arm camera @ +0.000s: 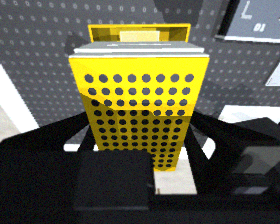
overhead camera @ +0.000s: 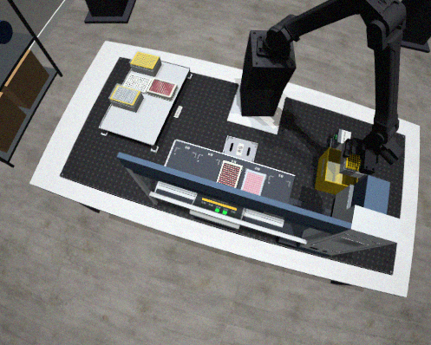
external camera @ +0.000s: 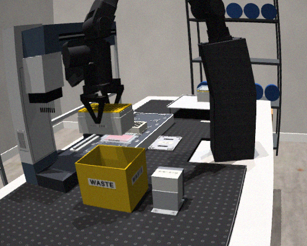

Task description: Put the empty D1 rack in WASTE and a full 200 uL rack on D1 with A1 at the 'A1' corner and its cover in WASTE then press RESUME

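My gripper (external camera: 100, 103) is shut on the empty tip rack (external camera: 106, 118), a grey box with a yellow perforated top whose holes are empty. It also shows in the wrist view (arm camera: 141, 115) and in the top view (overhead camera: 353, 162). I hold it level in the air, above the yellow WASTE bin (external camera: 113, 176), toward the bin's far side. The bin's open mouth shows beyond the rack in the wrist view (arm camera: 139, 34). Deck position D1 (overhead camera: 186, 152) is bare. Two yellow-topped racks (overhead camera: 145, 61) (overhead camera: 126, 96) stand on the SHELF tray.
A plate (overhead camera: 229, 173) and a pink labware (overhead camera: 254, 182) sit on the deck. The grey RESUME box (external camera: 167, 190) stands right of the bin. The spare nest RG (overhead camera: 244, 148) lies right of the deck. The liquid handler column (external camera: 37, 104) stands left of the bin.
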